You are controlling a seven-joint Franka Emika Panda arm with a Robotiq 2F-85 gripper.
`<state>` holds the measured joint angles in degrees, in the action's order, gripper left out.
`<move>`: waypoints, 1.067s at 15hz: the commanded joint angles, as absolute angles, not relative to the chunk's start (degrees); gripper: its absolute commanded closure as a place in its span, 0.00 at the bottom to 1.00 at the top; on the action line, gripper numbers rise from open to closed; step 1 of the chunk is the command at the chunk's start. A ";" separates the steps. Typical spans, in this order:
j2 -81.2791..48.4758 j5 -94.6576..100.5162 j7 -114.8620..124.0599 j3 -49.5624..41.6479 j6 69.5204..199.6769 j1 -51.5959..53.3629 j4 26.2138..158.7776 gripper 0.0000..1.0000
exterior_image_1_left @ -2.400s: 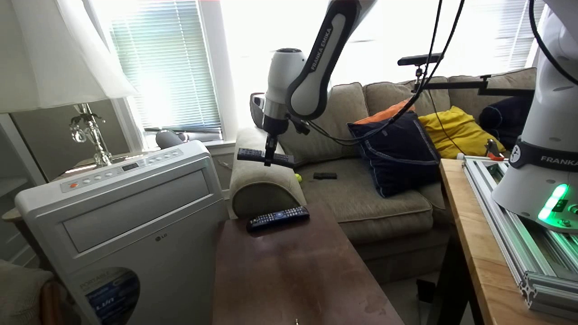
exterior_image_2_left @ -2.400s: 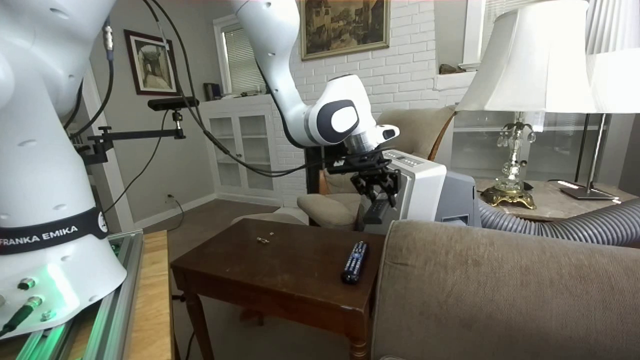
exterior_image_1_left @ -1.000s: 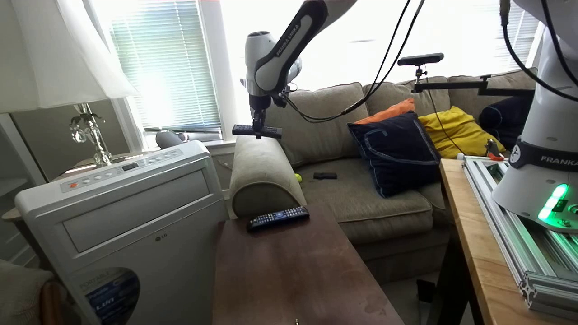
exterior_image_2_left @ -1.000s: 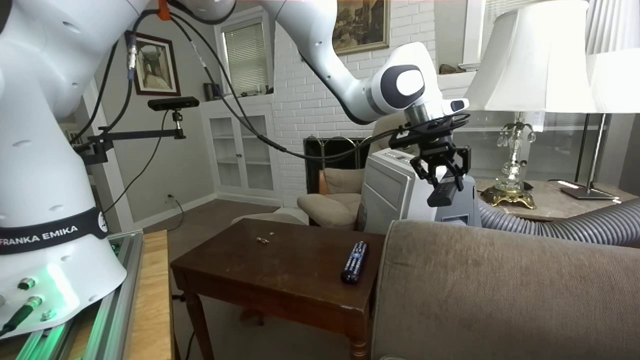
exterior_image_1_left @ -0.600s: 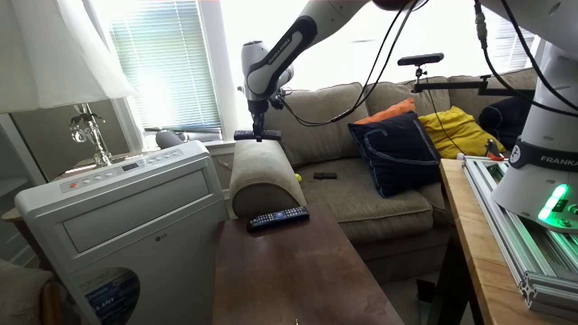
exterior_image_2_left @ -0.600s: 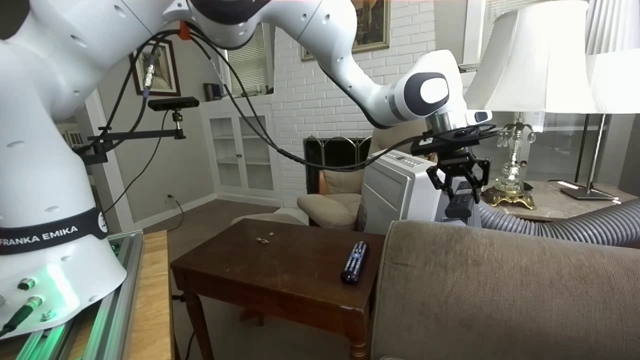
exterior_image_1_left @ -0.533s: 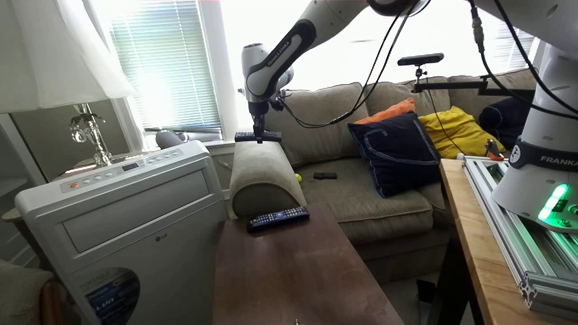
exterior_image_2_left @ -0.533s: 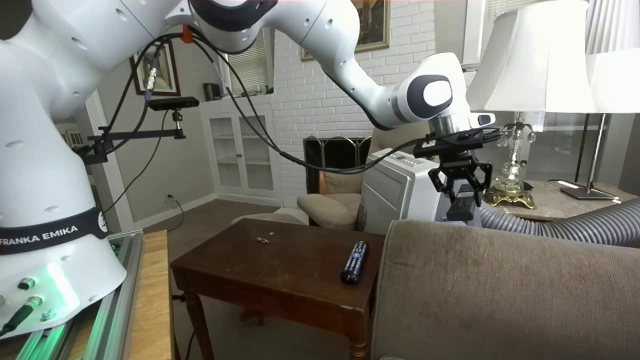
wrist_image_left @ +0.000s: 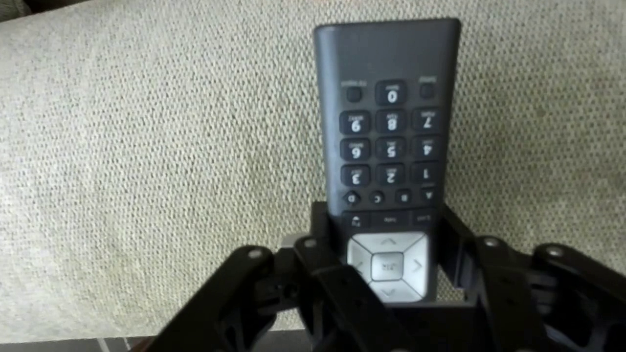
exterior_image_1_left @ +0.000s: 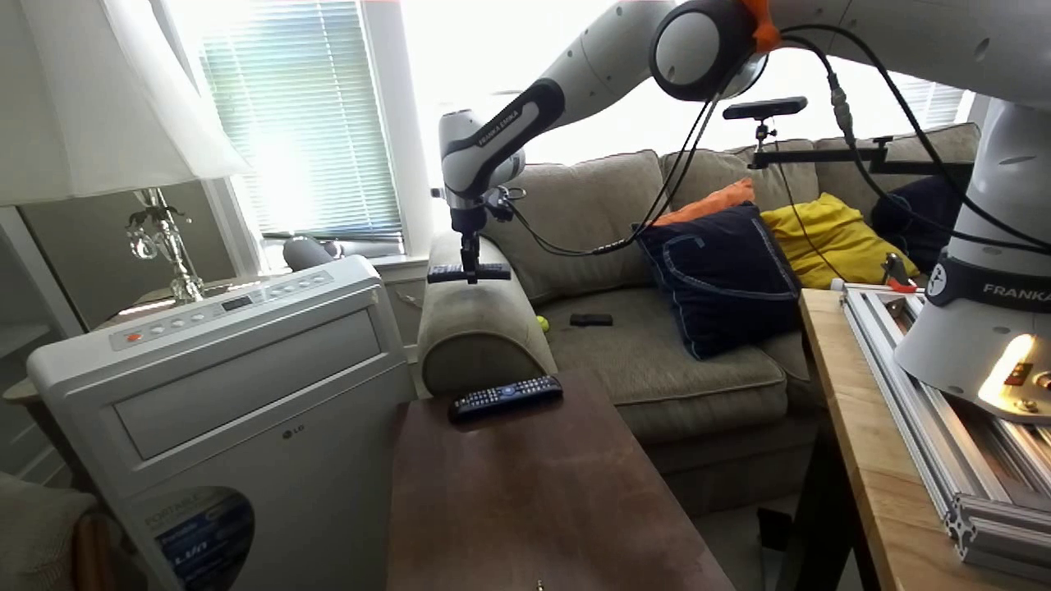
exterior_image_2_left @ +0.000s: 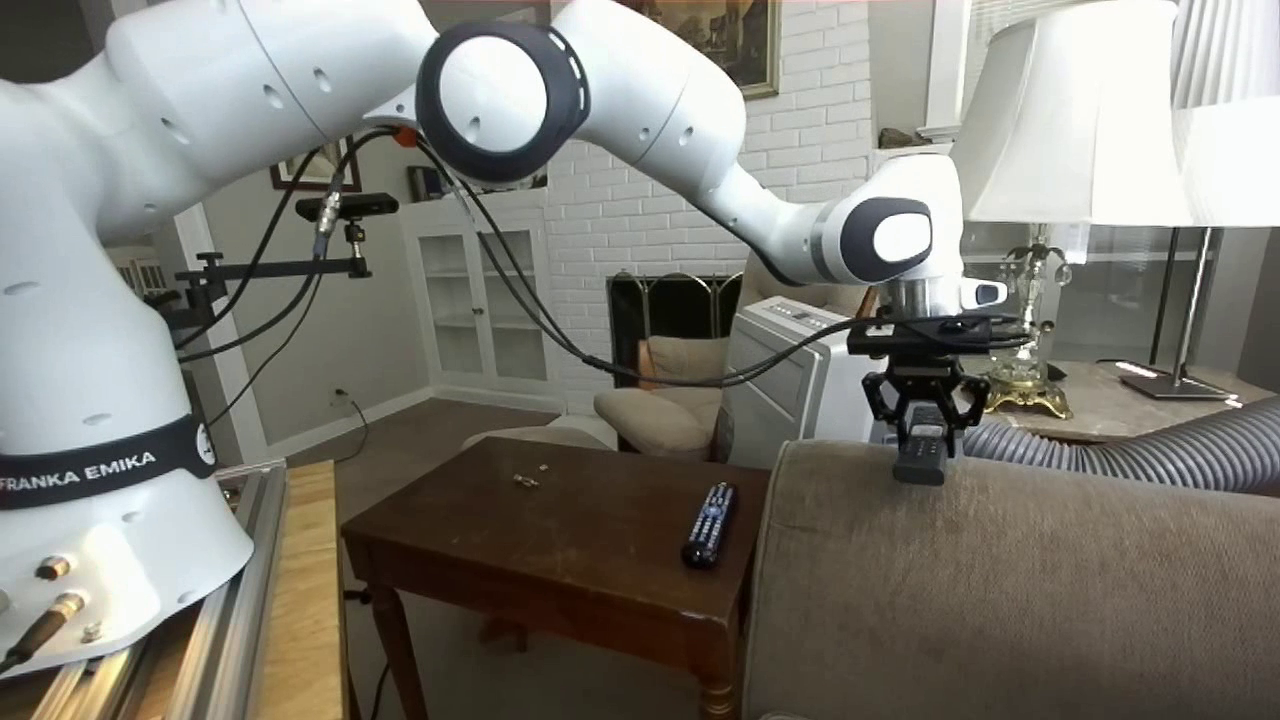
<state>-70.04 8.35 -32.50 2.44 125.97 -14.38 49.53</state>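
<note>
The tool [wrist_image_left: 384, 230] grips a remote [wrist_image_left: 391, 161] over the sofa arm [wrist_image_left: 171, 171]; whether remote and arm touch is unclear. Picking up looks done; letting go is not. Beyond, a second remote [exterior_image_2_left: 710, 525] lies on the table [exterior_image_2_left: 590, 510].

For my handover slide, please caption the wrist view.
Gripper closed on both sides of a dark remote, over the beige sofa arm.

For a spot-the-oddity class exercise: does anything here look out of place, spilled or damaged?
Slightly: tiny shiny bits lie loose on the brown table, like stray parts, though too small to identify. I see nothing spilled or damaged; the gripper holds a remote fairly straight.
</note>
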 commanded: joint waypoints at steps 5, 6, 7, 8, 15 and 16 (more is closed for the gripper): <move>-80.18 7.35 -36.94 4.62 116.17 -15.21 33.14 0.71; -80.05 6.08 -37.06 3.35 116.14 -14.63 33.38 0.71; -80.42 6.16 -36.29 2.97 115.69 -14.37 32.66 0.71; -80.76 6.08 -36.22 2.86 115.35 -14.31 31.98 0.29; -77.47 7.59 -27.20 2.47 115.01 -12.63 29.72 0.00; -76.67 7.52 -25.71 2.52 115.60 -12.40 29.10 0.00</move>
